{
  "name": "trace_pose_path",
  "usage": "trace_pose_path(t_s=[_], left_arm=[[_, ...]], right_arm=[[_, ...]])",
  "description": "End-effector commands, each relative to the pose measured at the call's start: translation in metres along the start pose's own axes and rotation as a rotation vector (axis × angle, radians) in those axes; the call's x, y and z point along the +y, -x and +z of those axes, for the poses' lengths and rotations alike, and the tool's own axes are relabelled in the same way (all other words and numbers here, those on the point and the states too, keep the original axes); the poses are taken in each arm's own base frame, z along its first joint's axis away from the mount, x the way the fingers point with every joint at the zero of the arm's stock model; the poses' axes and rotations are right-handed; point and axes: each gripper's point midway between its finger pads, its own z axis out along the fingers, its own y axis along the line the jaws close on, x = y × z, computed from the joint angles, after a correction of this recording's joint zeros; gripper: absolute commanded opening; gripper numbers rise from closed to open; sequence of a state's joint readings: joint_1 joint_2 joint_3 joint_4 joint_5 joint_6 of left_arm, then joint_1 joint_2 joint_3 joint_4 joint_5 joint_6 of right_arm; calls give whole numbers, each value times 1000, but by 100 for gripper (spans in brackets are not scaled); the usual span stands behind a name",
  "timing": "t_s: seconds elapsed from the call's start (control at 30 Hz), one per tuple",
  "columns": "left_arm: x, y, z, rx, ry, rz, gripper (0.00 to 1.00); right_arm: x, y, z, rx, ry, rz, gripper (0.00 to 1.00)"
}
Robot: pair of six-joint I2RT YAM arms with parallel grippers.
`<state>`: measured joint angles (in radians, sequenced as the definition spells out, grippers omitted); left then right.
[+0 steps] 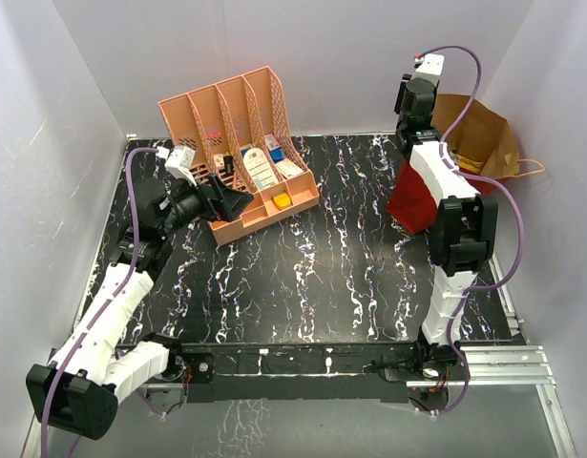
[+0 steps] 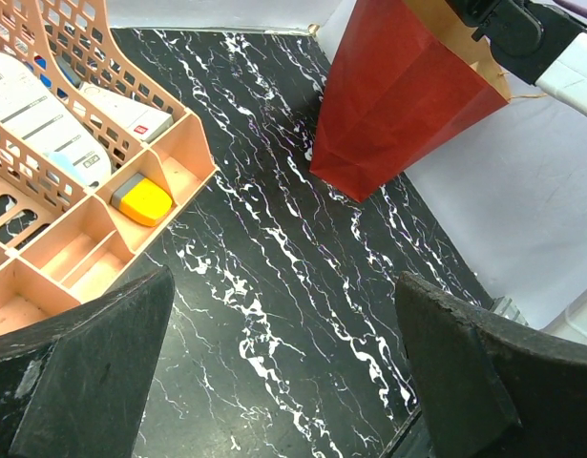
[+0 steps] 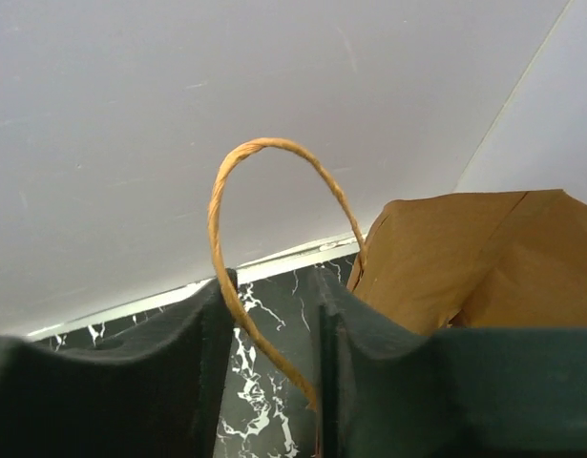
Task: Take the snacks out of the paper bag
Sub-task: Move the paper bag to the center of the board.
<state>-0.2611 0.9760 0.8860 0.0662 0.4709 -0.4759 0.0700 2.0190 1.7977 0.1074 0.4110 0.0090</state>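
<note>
The paper bag (image 1: 414, 202), red outside and brown inside, leans tilted at the table's far right edge with its mouth toward the right wall. It also shows in the left wrist view as the paper bag (image 2: 398, 105). A bit of yellow (image 1: 470, 163) shows inside its mouth; the other snacks are hidden. My right gripper (image 1: 415, 96) is at the bag's top. In its wrist view the right gripper (image 3: 271, 286) stands with the jaws partly apart. The tan cord handle (image 3: 274, 145) runs through the gap beside the brown bag wall (image 3: 465, 258). My left gripper (image 1: 231, 202) is wide open over bare table (image 2: 283, 286).
A salmon-pink slotted organizer (image 1: 241, 143) with small boxes and cards stands at the back left, right next to my left gripper. Its front tray (image 2: 83, 248) holds a yellow item (image 2: 145, 198). White walls close in the table on three sides.
</note>
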Motion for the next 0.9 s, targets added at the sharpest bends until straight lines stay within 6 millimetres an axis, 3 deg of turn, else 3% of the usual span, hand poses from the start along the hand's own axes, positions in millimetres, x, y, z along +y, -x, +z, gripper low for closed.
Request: trace_pose_path(t_s=[0.0, 0.13, 0.27, 0.43, 0.47, 0.67, 0.87], left_arm=[[-5, 5, 0, -14, -15, 15, 98], [-7, 0, 3, 2, -34, -7, 98], [-7, -2, 5, 11, -40, -16, 98], [-5, -5, 6, 20, -38, -23, 98], [-5, -5, 7, 23, -38, -24, 98], [-5, -10, 9, 36, -43, -31, 98], [-5, -20, 15, 67, -46, -57, 98]], right_arm=[[5, 40, -7, -65, 53, 9, 30], [8, 40, -19, -38, 89, 22, 8], [29, 44, -48, 3, 182, 41, 7], [49, 24, -93, 93, 240, 16, 7], [48, 29, -107, 89, 252, 32, 7], [59, 16, -175, 175, 361, 98, 7], [72, -15, -251, 307, 512, 98, 8]])
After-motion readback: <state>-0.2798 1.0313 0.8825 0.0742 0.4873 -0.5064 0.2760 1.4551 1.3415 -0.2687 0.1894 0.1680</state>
